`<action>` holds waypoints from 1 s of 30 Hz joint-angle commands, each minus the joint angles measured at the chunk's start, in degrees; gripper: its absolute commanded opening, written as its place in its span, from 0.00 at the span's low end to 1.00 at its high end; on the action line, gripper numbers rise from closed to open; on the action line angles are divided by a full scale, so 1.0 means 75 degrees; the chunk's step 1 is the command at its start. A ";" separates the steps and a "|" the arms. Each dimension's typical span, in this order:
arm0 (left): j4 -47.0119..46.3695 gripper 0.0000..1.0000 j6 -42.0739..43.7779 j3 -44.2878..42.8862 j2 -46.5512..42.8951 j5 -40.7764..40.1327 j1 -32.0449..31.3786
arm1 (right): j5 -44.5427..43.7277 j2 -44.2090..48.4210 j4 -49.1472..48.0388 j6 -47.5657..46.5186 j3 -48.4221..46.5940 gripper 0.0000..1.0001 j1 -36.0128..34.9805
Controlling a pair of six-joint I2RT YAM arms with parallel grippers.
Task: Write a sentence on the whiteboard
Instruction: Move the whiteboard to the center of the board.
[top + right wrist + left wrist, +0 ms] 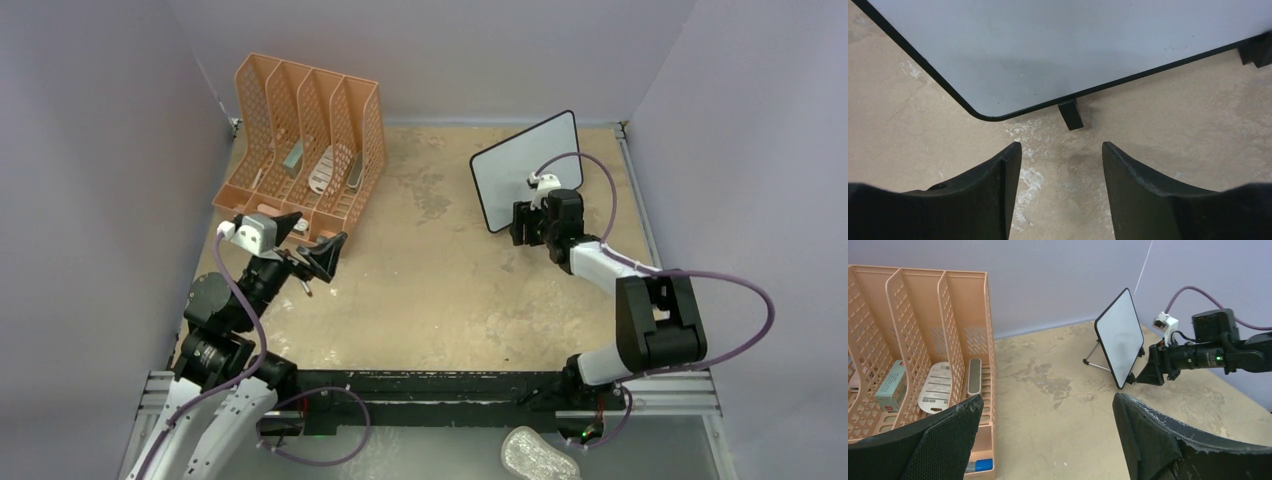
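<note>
At the tabletop's (430, 290) far right the blank whiteboard (527, 165) stands tilted. The right jaws, parted and empty, hover at its lower edge, where a bump could topple it. Left jaws released.

whiteboard (1073, 50) top cut off in right wrist view, orange organizer (964, 315) cropped left, contents (938, 387) visible

- Top view: fixed above and behind the arm bases, looking down; far off, whole table (440, 300) in frame.
- Left wrist view: raised beside the file rack (968, 330), facing across the table to the whiteboard (1120, 335) — middle distance.
- Right wrist view: very near, facing the whiteboard's lower corner.
- Shared: whiteboard in all three; rack in top and left wrist.
</note>
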State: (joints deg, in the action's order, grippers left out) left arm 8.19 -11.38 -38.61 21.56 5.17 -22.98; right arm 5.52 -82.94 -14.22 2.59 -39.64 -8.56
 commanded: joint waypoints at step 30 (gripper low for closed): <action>-0.0401 1.00 0.0112 0.0015 0.0046 0.0155 -0.0252 | 0.0451 -0.1914 -0.1075 -0.1748 -0.1128 0.13 0.0153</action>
State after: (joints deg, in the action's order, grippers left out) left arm 7.99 -10.94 -38.52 21.45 5.61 -24.51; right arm 8.78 -98.00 -20.05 -10.48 -45.98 -7.49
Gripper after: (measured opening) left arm 0.996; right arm 0.193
